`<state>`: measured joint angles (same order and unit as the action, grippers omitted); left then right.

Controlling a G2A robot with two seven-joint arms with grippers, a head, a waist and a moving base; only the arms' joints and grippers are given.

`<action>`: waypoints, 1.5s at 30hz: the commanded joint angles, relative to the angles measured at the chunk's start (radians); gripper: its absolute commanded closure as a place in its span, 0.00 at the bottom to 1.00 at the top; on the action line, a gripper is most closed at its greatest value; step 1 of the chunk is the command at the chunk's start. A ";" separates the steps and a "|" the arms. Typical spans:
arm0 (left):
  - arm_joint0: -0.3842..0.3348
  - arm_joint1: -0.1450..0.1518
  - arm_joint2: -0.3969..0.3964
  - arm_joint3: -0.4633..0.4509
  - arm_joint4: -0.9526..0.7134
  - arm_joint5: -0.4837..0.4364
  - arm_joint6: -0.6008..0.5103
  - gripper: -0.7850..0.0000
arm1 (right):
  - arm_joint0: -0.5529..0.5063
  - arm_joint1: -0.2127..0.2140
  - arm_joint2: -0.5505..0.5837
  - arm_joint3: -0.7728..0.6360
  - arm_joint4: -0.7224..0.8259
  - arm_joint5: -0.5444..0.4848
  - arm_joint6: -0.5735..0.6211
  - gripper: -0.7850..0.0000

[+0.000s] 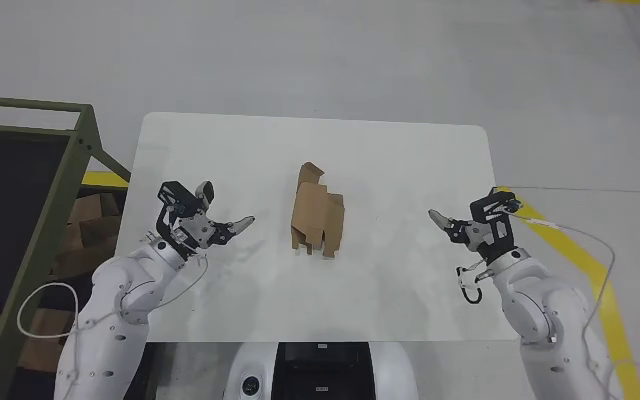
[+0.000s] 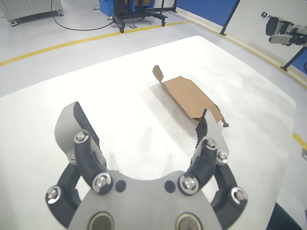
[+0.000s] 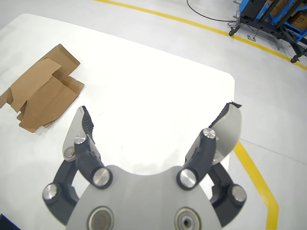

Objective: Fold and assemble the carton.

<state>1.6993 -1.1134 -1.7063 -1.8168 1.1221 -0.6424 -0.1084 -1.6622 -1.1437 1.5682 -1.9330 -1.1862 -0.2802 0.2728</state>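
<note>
Currently carton (image 1: 318,212) lies mostly flat mid-frame on desk (image 1: 400,160), with left jaws at lower left and right jaws at lower right, both apart and well clear, probably staged to grab opposite sides.

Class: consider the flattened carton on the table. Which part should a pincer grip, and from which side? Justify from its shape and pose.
Probably the raised left long edge of the carton, approached from the left by the open left pincer. That side stands off the table, offering an edge to pinch.
</note>
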 commanded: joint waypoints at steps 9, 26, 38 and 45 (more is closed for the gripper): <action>-0.011 -0.002 0.036 -0.011 -0.011 0.018 -0.034 0.00 | 0.000 0.000 0.000 0.000 0.000 0.001 -0.001 0.00; -0.289 -0.010 0.275 0.032 -0.370 0.164 -0.628 0.00 | 0.000 0.000 0.000 0.000 0.000 0.001 -0.001 0.00; -0.331 -0.018 0.345 0.106 -0.417 0.251 -0.675 0.00 | 0.000 0.000 0.000 0.000 0.000 0.001 -0.001 0.00; -0.451 -0.037 0.440 0.241 -0.525 0.365 -0.744 0.00 | 0.000 0.000 0.000 0.000 0.000 0.001 -0.001 0.00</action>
<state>1.2634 -1.1479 -1.2782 -1.5986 0.6129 -0.2832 -0.8519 -1.6625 -1.1438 1.5682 -1.9329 -1.1858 -0.2792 0.2720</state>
